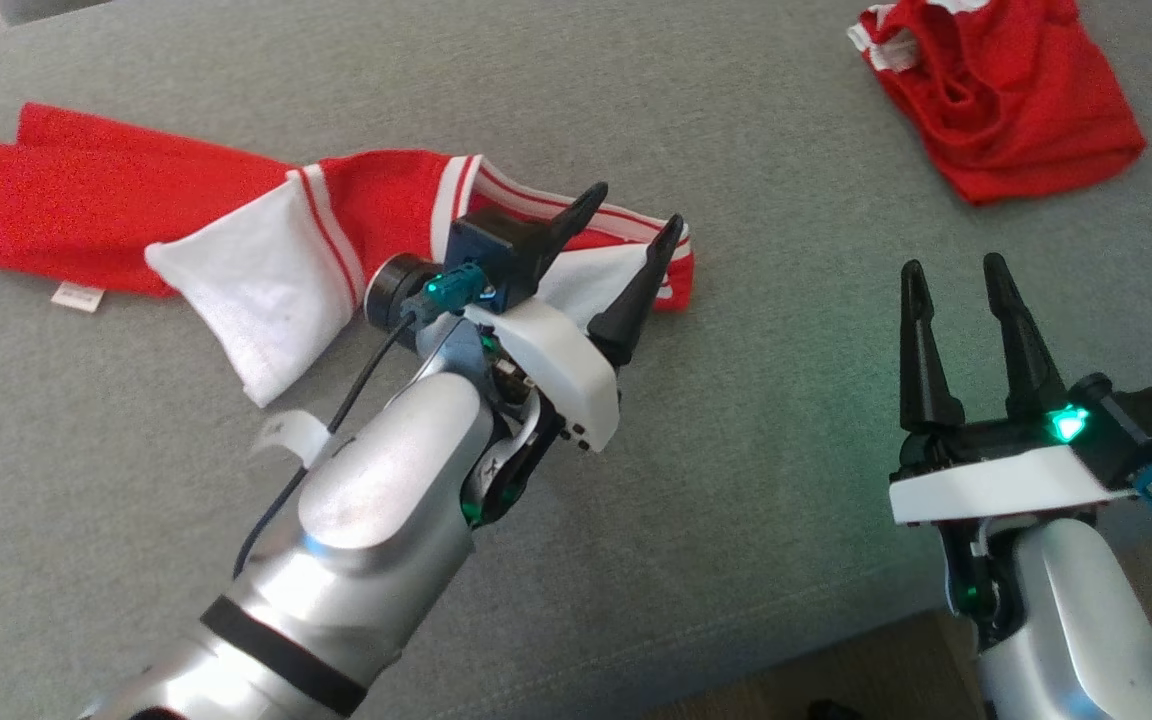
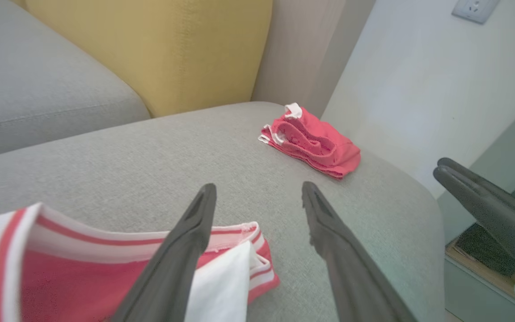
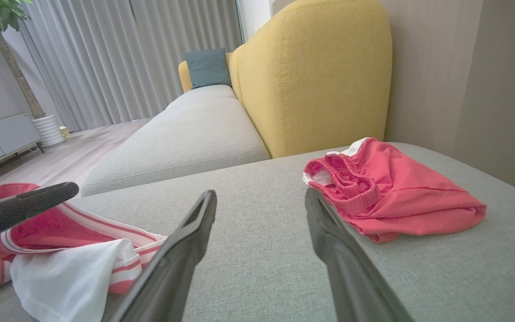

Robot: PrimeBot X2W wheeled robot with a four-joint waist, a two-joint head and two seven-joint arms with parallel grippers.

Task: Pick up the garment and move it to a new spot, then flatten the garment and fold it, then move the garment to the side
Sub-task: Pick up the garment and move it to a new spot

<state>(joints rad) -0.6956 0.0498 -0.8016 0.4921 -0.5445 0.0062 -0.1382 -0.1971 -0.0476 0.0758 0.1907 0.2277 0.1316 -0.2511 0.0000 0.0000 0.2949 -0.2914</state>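
The garment (image 1: 236,230), red with white sleeves and striped trim, lies rumpled and stretched out across the left of the grey sofa cushion (image 1: 756,400). It also appears in the left wrist view (image 2: 83,268) and the right wrist view (image 3: 61,250). My left gripper (image 1: 636,206) hovers open just over the garment's right end, with nothing between its fingers (image 2: 258,187). My right gripper (image 1: 952,264) stands open and empty over bare cushion to the right, apart from any cloth (image 3: 259,193).
A second red garment (image 1: 1006,90) lies bunched at the cushion's far right corner (image 2: 315,143) (image 3: 391,192). A yellow backrest (image 3: 315,76) rises behind the cushion. The cushion's front edge and the floor (image 1: 836,670) are near my right arm.
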